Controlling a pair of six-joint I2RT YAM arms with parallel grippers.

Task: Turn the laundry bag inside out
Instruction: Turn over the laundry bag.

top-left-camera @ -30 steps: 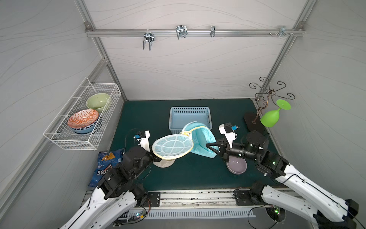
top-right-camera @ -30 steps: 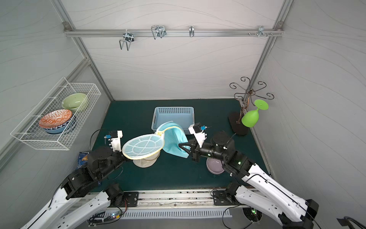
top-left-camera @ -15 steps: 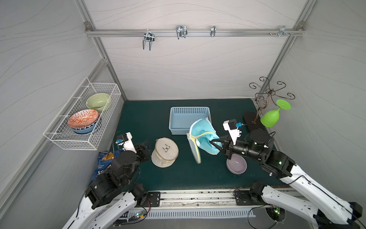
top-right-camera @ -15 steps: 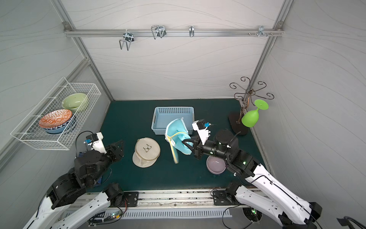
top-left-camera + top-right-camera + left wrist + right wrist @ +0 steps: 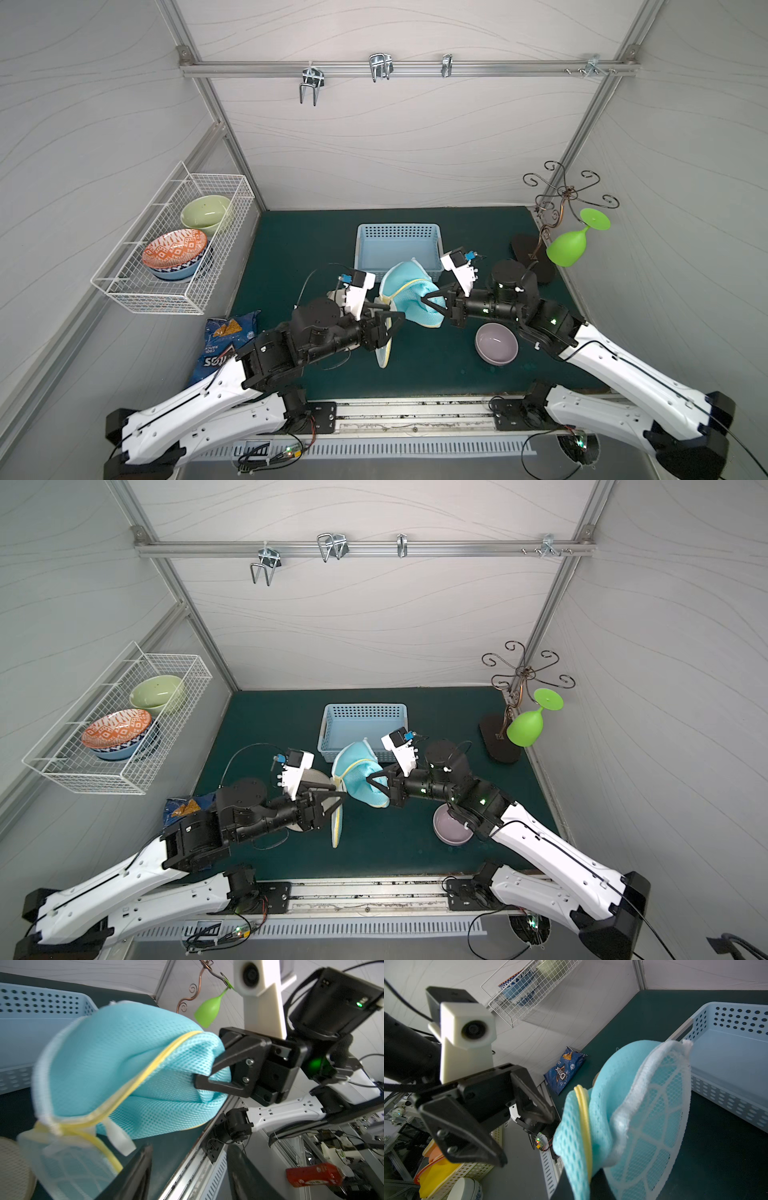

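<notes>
The laundry bag [image 5: 409,297], turquoise mesh with a yellow zip edge and a white netted panel, hangs in the air above the middle of the bench, just in front of the blue basket [image 5: 398,227]. One flap droops from it toward the front edge. The right gripper [image 5: 424,300] is clenched on a fold of the mesh and carries the whole bag. In the left wrist view its black fingers [image 5: 218,1084] bite into the bunched cloth beside the zip line.

The left gripper [image 5: 397,313] is just beside the bag's near side with its jaws spread, grasping nothing. In the right wrist view it stands apart from the cloth.

The step in hand looks like taking a second hold so the mouth can be opened. To do it well, the left gripper should close on a single layer at the yellow zip rim, across the opening from the right gripper's pinch, and not on both layers or the loose white tab. The right grip should be kept firm while the two draw apart. The bag should stay lifted clear of the basket wall so that nothing snags.

The purple bowl [image 5: 496,343] is near the front right, under the right arm. A chip bag [image 5: 222,340] lies at the front left corner.
</notes>
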